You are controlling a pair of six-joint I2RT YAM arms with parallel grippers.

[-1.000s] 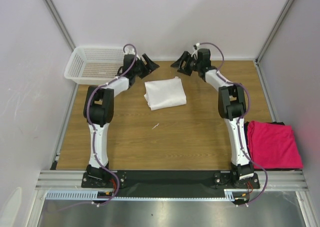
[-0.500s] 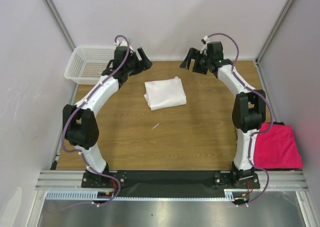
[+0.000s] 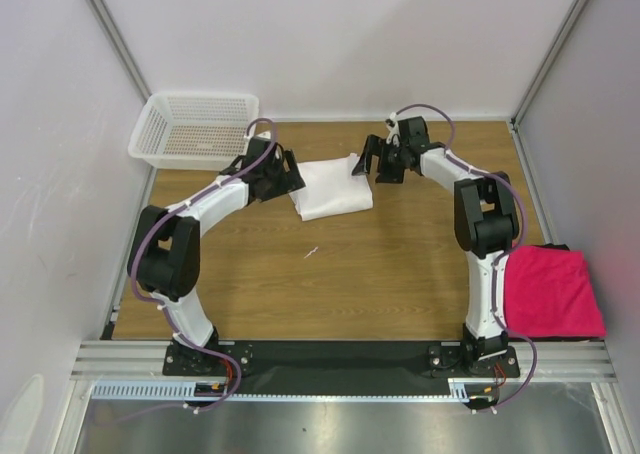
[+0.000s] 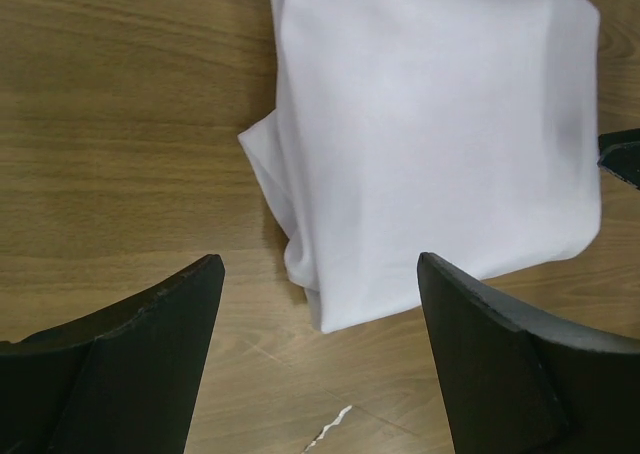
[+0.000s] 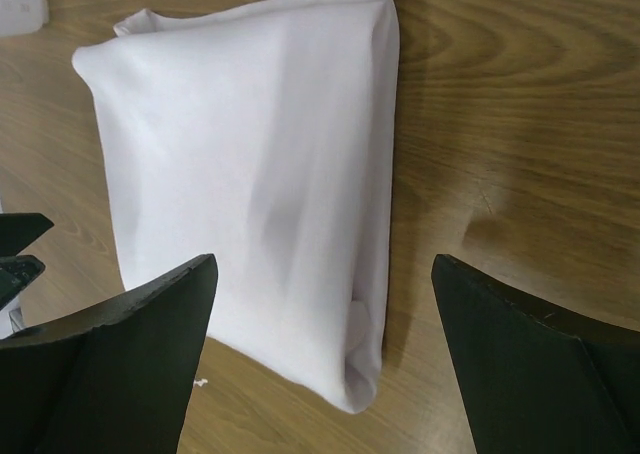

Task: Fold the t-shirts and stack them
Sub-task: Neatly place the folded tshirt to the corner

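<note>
**Top view.** My left end effector [image 3: 278, 174] and right end effector [image 3: 378, 162] flank the folded white t-shirt [image 3: 330, 186] on the table [image 3: 400, 264], 1 at each side edge.

**Left wrist view.** The left end effector [image 4: 320, 274] is spread wide and grips nothing. The white t-shirt [image 4: 440, 134] lies flat just ahead, with its near corner in line with the gap.

**Right wrist view.** The right end effector [image 5: 325, 269] is likewise wide apart and empty. The white t-shirt [image 5: 250, 154] lies ahead of it and reaches into the gap. I cannot tell whether any finger touches the cloth.

**Surroundings.** The pink t-shirt [image 3: 550, 292] lies well behind the right end effector, near that arm's base. The basket [image 3: 190, 129] stands to the far left of the left end effector.
</note>
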